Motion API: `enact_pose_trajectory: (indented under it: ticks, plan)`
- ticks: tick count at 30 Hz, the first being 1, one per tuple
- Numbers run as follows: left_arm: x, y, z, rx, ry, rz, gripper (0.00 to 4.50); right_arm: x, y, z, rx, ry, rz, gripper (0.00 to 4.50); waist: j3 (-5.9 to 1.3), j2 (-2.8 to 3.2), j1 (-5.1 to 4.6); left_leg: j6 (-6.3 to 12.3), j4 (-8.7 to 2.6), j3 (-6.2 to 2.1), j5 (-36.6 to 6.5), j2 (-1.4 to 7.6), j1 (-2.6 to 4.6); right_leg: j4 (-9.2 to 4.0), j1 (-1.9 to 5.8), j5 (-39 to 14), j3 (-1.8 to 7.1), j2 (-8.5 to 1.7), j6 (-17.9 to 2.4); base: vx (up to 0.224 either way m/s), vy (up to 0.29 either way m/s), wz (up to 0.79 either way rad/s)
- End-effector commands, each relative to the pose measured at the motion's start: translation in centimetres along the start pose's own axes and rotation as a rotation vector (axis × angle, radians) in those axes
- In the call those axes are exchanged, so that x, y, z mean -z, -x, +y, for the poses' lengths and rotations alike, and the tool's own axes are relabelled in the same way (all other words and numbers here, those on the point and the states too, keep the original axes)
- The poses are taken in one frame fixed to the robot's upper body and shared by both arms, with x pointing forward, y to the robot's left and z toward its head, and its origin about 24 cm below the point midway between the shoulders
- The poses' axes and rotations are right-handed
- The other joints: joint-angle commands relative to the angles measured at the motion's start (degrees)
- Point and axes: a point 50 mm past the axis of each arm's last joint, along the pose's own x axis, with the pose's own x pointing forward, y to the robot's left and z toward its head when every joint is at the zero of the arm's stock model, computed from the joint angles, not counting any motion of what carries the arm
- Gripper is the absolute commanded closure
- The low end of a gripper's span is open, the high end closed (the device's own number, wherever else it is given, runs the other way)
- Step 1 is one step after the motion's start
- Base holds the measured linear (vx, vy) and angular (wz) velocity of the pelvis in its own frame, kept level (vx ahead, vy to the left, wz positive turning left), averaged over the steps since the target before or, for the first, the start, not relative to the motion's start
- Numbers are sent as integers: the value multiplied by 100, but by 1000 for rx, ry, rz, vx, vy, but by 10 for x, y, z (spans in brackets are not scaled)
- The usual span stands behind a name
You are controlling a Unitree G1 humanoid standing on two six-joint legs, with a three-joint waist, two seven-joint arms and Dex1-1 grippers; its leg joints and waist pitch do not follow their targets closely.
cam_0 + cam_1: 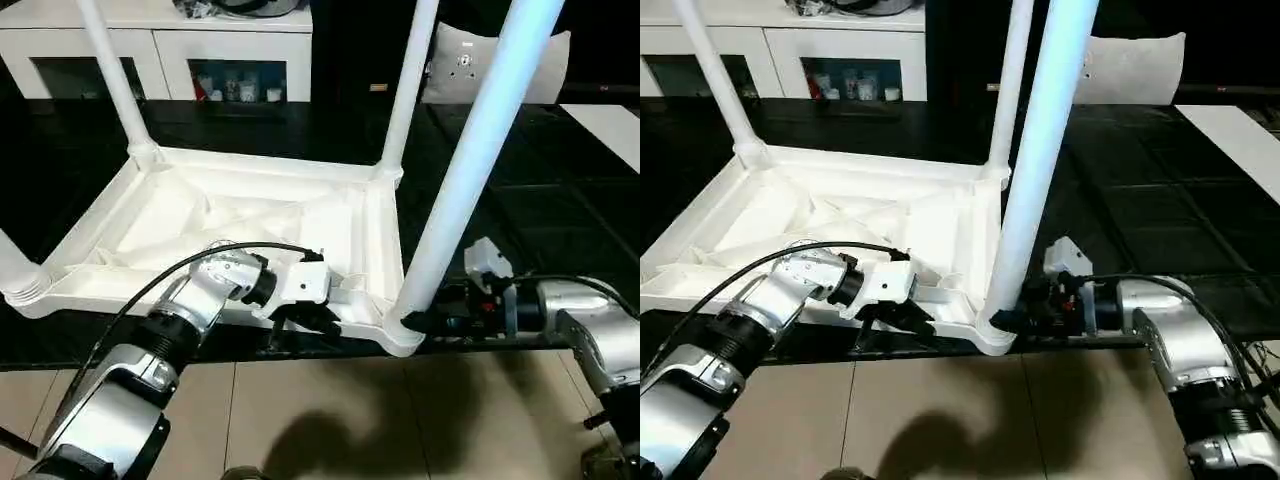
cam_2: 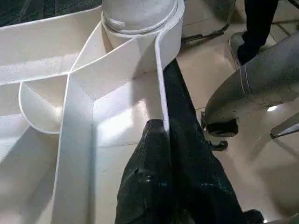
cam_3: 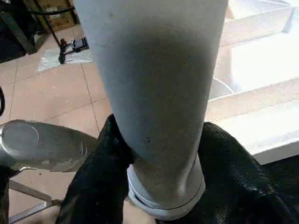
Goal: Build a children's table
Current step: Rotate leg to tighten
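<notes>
So in the left eye view the tabletop lies upside down, ribbed underside up, on a black worktop, with its near edge hanging at the worktop's front over the tan floor. Legs stand in all four corner sockets: far-left leg, far-right leg, a near-left leg cut off at the edge, and the near-right leg leaning a bit to the right. The left hand is pinched on the tabletop's near rim, just left of that near-right corner. The right hand is clamped around the base of the near-right leg, right at its socket. A white cabinet sits at the back.

Right eye view, same scene: right hand against the leg's foot.

Left wrist view: the two black fingers sit on either side of the thin rim wall, the corner socket just beyond.

Right wrist view: black fingers hug the near-right leg on both sides, just above its collar
</notes>
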Motion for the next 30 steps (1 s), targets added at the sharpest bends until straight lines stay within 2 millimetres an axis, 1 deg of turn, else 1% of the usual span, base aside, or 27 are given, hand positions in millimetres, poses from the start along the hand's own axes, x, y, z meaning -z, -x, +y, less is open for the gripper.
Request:
enact_pose_trajectory:
  ticks: [1,4,6,8,10,11,12,13,14,15,16,17,18,19,20,21,22,24,25,26,27,28,29,30]
  plan:
    - [-4,-9,-3,86,-48,42,450,-3,-2,1,-43,-7,-13,262,-392,-109,-26,383,-366,43,-1008,112,7,-376,322,-1519,195,-268,-1144,0,0,0]
    - [-3,-9,-3,79,-22,30,450,-2,-2,3,-50,-19,-26,262,-391,-112,-26,375,-368,44,-1031,113,10,-376,322,-1553,194,-265,-1144,0,0,0]
    - [-3,-10,-2,69,11,12,450,-1,-2,7,-56,-36,-49,263,-391,-114,-8,389,-363,47,-1002,111,13,-375,323,-1538,199,-266,-1149,0,0,0]
    - [-3,-12,1,34,65,11,450,-2,-6,12,-44,-62,-103,263,-399,-85,3,394,-363,41,-967,118,14,-365,324,-1452,202,-269,-1173,0,0,0]
    - [-4,-13,2,20,75,8,450,-2,-8,12,-21,-61,-108,263,-387,-102,10,376,-372,42,-1024,110,10,-386,323,-1559,197,-266,-1141,0,0,0]
    - [-5,-13,3,10,82,5,450,-1,-9,12,1,-60,-107,263,-374,-104,4,339,-382,40,-1090,101,9,-410,320,-1741,193,-271,-1078,0,0,0]
    - [-9,-17,7,-33,124,-25,450,1,-15,10,73,-90,-107,263,-357,-78,-10,283,-402,29,-1236,97,16,-445,312,-2076,185,-277,-982,0,0,0]
    - [-11,-19,9,-54,150,-44,450,2,-19,9,108,-114,-107,263,-338,-84,-35,241,-416,33,-1300,94,18,-462,302,-2207,188,-260,-945,0,0,0]
    - [-15,-24,12,-96,193,-68,450,5,-28,5,183,-159,-106,263,-319,-80,-57,159,-425,23,-1500,82,49,-515,278,-2597,179,-274,-854,0,0,0]
    - [-16,-25,13,-102,199,-70,450,5,-30,4,196,-169,-106,263,-304,-89,-87,119,-432,18,-1588,68,53,-536,278,-2809,171,-271,-786,0,0,0]
    - [-16,-26,14,-112,208,-72,450,5,-33,3,218,-185,-107,263,-305,-96,-118,60,-438,-7,-1716,47,67,-587,276,-3233,144,-281,-602,0,0,0]
    - [-20,-31,18,-157,245,-78,450,4,-43,-5,315,-231,-122,263,-317,-100,-145,41,-443,-26,-1730,42,66,-619,281,-3415,137,-298,-469,0,0,0]
    - [-20,-31,18,-157,245,-78,450,4,-43,-5,315,-231,-122,263,-312,-38,-176,12,-457,-39,-1743,44,58,-610,275,-3380,135,-287,-476,0,0,0]
    - [-21,-33,20,-185,263,-80,450,2,-48,-9,364,-268,-130,263,-312,-66,-260,-17,-464,-50,-1765,21,17,-632,302,-3391,99,-267,-426,0,0,0]
    - [-24,-36,23,-214,283,-84,450,-1,-54,-12,406,-302,-137,263,-321,-77,-311,-31,-465,-62,-1770,10,9,-649,309,-3404,85,-263,-375,0,0,0]
    - [-25,-38,25,-236,296,-89,450,-2,-58,-13,424,-313,-137,263,-324,-71,-333,-26,-468,-66,-1795,17,20,-646,303,-3378,85,-270,-383,0,0,0]
    - [-27,-39,27,-259,307,-92,450,-4,-62,-14,446,-320,-135,263,-321,-70,-391,6,-462,-62,-1810,5,10,-659,303,-3342,76,-257,-410,0,0,0]
    - [-31,-43,33,-319,327,-93,450,-7,-71,-19,523,-345,-123,263,-338,-70,-442,19,-467,-65,-1761,9,11,-650,304,-3173,80,-256,-473,0,0,0]
    - [-33,-44,36,-353,331,-86,450,-9,-77,-24,588,-386,-128,263,-340,-81,-469,45,-465,-53,-1738,-2,14,-658,292,-3081,86,-247,-503,0,0,0]
    - [-36,-47,41,-418,332,-69,450,-14,-87,-32,701,-445,-162,263,-348,-68,-527,8,-466,-59,-1720,4,11,-628,275,-2976,98,-255,-572,0,0,0]
    - [-37,-47,43,-437,331,-66,450,-15,-90,-34,728,-455,-177,263,-360,-62,-540,-11,-470,-67,-1685,5,5,-617,295,-2911,92,-260,-597,0,0,0]
    - [-38,-48,44,-451,330,-65,450,-19,-93,-35,746,-453,-204,263,-357,-83,-554,12,-476,-59,-1667,10,6,-632,299,-2833,90,-256,-608,0,0,0]
    - [-39,-48,46,-465,325,-65,450,-22,-96,-36,773,-455,-230,228,-372,-80,-545,67,-461,-39,-1587,19,25,-616,295,-2572,118,-266,-695,0,0,0]
    - [-39,-48,46,-465,325,-65,450,-22,-96,-36,773,-455,-230,207,-374,-74,-545,86,-461,-29,-1518,26,16,-591,296,-2380,137,-264,-759,0,0,0]
